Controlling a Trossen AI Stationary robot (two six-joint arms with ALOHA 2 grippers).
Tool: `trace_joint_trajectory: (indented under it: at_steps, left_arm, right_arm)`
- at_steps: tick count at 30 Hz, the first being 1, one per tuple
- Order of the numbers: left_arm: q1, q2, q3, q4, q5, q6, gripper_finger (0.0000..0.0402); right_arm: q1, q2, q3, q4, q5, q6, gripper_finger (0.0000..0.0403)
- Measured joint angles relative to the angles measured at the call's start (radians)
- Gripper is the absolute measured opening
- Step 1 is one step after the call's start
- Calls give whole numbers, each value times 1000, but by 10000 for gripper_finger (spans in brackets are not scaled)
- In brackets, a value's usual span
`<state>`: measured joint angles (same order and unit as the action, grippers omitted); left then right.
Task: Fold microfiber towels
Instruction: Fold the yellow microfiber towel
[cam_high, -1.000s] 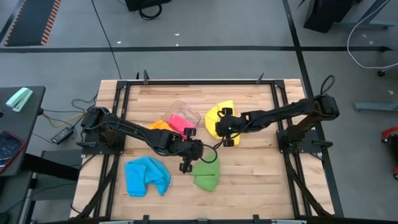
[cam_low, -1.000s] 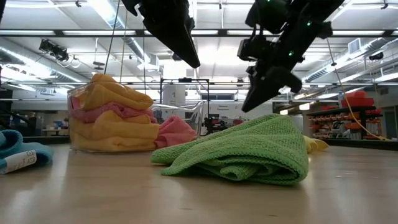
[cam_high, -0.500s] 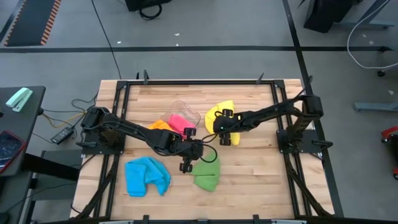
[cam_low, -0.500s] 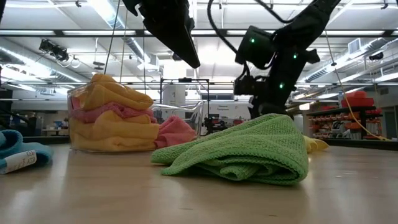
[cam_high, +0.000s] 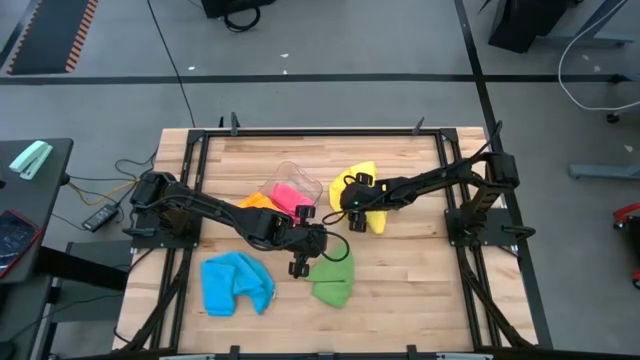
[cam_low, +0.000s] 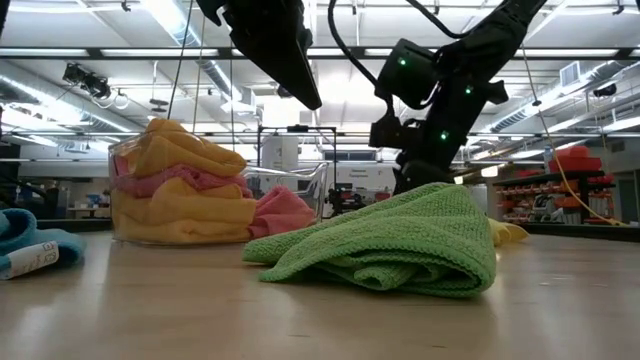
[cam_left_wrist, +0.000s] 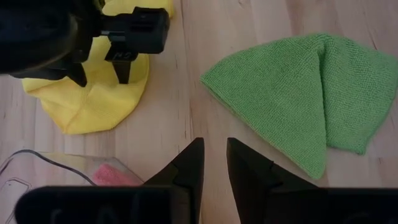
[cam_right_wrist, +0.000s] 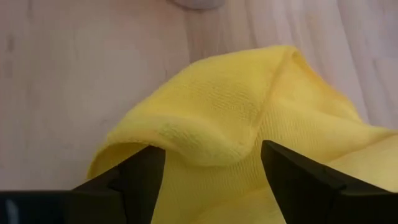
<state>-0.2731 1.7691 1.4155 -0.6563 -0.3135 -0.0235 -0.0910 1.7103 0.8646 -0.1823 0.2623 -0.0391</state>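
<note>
The right gripper (cam_high: 350, 208) is low over the crumpled bright yellow microfiber towel (cam_high: 366, 178) near the middle of the pale wooden slatted table (cam_high: 400, 290). Its 2 dark fingers (cam_right_wrist: 140, 180) are spread wide, 1 on each side of a raised fold of that yellow cloth, and they are not clenched on it. In the left wrist view the same gripper (cam_left_wrist: 102, 73) shows with its tips down on the yellow towel (cam_left_wrist: 93, 106).

The left gripper (cam_high: 297, 268) hangs above the table, just beside the folded green microfiber towel (cam_high: 331, 281), which lies in a rounded wedge toward the front of the table. Its 2 fingers (cam_left_wrist: 186, 168) stand close together with a narrow gap between them and grasp nothing. In the low view the green towel (cam_low: 400, 240) sits on the table with both arms above it.

A clear plastic tub (cam_high: 290, 185) lies behind the left gripper, with a pink towel (cam_high: 290, 195) and an orange towel (cam_high: 256, 202) in it. A bunched blue microfiber towel (cam_high: 236, 282) lies on the left front part of the table, well apart from the green one.
</note>
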Motion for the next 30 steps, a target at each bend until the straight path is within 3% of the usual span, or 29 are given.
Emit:
trace_joint_trajectory:
  at_steps: [5,9,13,21,26,30]
  left_arm:
    - [0,0,0,0,0,0,75]
    - [0,0,0,0,0,0,74]
    - [0,0,0,0,0,0,77]
    - [0,0,0,0,0,0,75]
    - [0,0,0,-5,0,0,75]
    - [0,0,0,-9,0,0,79]
  right_arm:
    - [-6,0,0,34,-2,-82,262]
    - [-8,0,0,73,-16,-150,229]
    - [-8,0,0,73,-41,-191,171]
    - [-13,0,0,69,-63,-264,17]
    - [11,-23,0,17,-61,-300,9]
    - [67,-117,29,-98,-39,-269,8]
